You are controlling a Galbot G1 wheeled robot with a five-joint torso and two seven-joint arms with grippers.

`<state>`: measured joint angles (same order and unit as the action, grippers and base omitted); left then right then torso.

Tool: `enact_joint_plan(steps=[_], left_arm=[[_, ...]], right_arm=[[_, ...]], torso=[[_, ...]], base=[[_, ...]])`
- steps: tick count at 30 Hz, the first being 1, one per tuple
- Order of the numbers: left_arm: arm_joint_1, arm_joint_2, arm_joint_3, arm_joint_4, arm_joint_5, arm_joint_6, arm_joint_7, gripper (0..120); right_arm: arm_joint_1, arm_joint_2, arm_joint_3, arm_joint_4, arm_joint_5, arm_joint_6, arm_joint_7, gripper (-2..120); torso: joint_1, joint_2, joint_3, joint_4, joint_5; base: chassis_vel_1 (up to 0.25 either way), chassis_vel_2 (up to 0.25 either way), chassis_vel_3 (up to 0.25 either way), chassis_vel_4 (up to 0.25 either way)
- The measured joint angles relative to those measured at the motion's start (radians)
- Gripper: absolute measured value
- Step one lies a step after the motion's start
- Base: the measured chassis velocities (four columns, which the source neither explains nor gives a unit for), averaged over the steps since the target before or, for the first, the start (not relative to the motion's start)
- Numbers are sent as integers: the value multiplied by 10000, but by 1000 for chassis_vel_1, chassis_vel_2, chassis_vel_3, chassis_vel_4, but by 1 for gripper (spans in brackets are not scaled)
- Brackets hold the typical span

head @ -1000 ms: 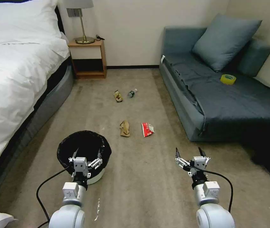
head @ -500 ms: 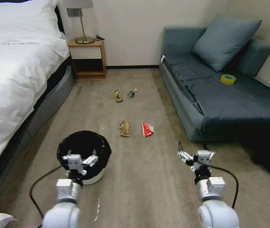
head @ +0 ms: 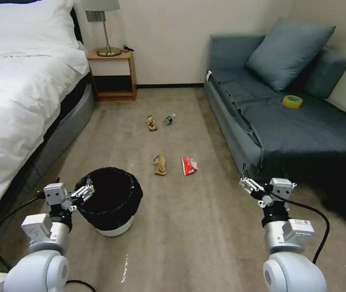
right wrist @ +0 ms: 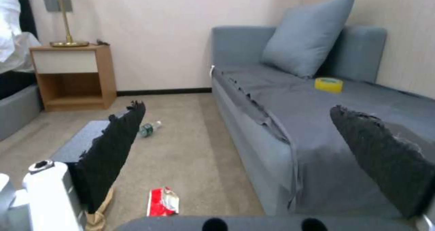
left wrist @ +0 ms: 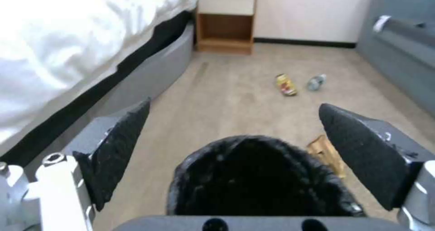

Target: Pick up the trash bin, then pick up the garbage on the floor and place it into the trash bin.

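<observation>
Two grippers, jaws apart: my left gripper flanks the trash bin rim, ungrasped; next I close on it.

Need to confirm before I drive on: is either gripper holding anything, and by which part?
Nothing is held. The left gripper is open beside the trash bin rim; the right gripper is open over bare floor.

Crumpled brown paper partly hidden behind left claw finger.
</observation>
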<state>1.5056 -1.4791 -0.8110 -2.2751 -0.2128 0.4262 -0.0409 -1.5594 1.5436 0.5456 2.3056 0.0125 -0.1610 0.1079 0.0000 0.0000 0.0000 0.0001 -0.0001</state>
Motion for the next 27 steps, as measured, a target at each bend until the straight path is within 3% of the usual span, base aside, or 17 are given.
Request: enact_joint_plan(steps=[2, 3, 5, 8, 11, 16, 21, 27], left_arm=[[-175, 188, -35, -68, -621, 925, -819, 100], [-175, 188, -35, -68, -621, 925, -819, 100], [-420, 400, -72, -32, -1279, 1782, -1621, 100], [-662, 595, -133, 211, -1505, 2150, -2021, 100], [-1088, 941, -202, 681, -2321, 2635, -2640, 100], [-1805, 1365, -152, 1539, -3281, 3093, -3194, 100], [-2659, 1814, -1, 2523, -4449, 3169, -3795, 100], [-3159, 2194, 198, 3345, -5177, 3166, -4240, 100]], right_arm=[[15, 0, -24, -1, -3, 7, -4, 100], [15, 0, -24, -1, -3, 7, -4, 100], [27, 0, -44, -12, -5, 20, -13, 100], [34, -6, -55, -29, -6, 41, -24, 100], [60, -30, -58, -59, -7, 56, -41, 100], [112, -46, -59, -147, -22, 64, -78, 100], [237, -62, -67, -238, -30, 57, -166, 100], [324, -63, -65, -296, -34, 34, -206, 100]], torso=[[0, 0, 0, 0, 1], [0, 0, 0, 0, 1], [0, 0, 0, -1, -1], [0, 0, 0, 0, -1], [1, 0, 0, 0, 0], [1, 0, 0, 0, 0], [1, 0, 0, 0, -1], [1, 0, 0, -1, 0]], base=[[0, 0, 0, 0], [0, 0, 0, 0], [0, 0, 0, 0], [0, 0, 0, 0], [0, 0, 0, 0], [0, 0, 0, 0], [0, 0, 0, 0], [0, 0, 0, 0]])
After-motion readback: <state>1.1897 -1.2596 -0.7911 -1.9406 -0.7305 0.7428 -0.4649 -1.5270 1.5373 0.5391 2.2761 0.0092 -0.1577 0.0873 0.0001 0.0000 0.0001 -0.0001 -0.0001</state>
